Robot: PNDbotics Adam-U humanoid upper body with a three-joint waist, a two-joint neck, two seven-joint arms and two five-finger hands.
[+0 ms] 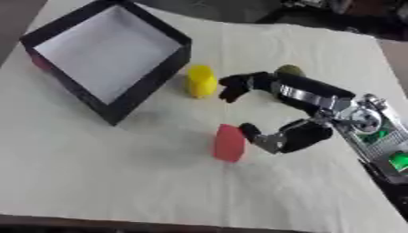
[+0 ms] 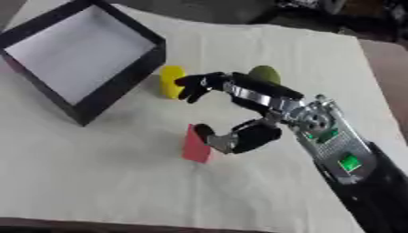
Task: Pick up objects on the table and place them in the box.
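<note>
Box [image 1: 151,86]: black-walled, white floor, set askew at the counter's [image 1: 119,182] far left corner. No object shows inside it. Its far left corner is cut off by the frame in the right eye view, and something red shows just behind its left wall, too little of it to identify.

Yellow object [image 1: 201,81]: upright, cylinder-like, just beside the box's right-hand wall, apart from it. The dark fingertips [image 1: 232,88] of the right robot hand [image 1: 275,91] sit just beside its right side; contact cannot be confirmed.

Red object [image 1: 229,143]: roughly cube-shaped block standing on the cloth near the counter's middle. The thumb [image 1: 267,139] of the right robot hand is at its right face, seemingly touching.

Olive-green object [image 2: 264,73]: rounded, lying behind the robot hand's fingers, largely hidden by them; its form cannot be made out further.

Right robot hand: enters from the lower right, spread wide, fingers reaching toward the yellow object and thumb toward the red one. It grasps nothing; the hand is released. The forearm hides the cloth beneath it.

Left robot hand: shows in neither view.

Edges and room: the near half and left near quarter of the counter are bare cloth. The near edge runs along the bottom of the frame, the right edge slants down past the forearm. A narrow gap separates the box from the yellow object.
</note>
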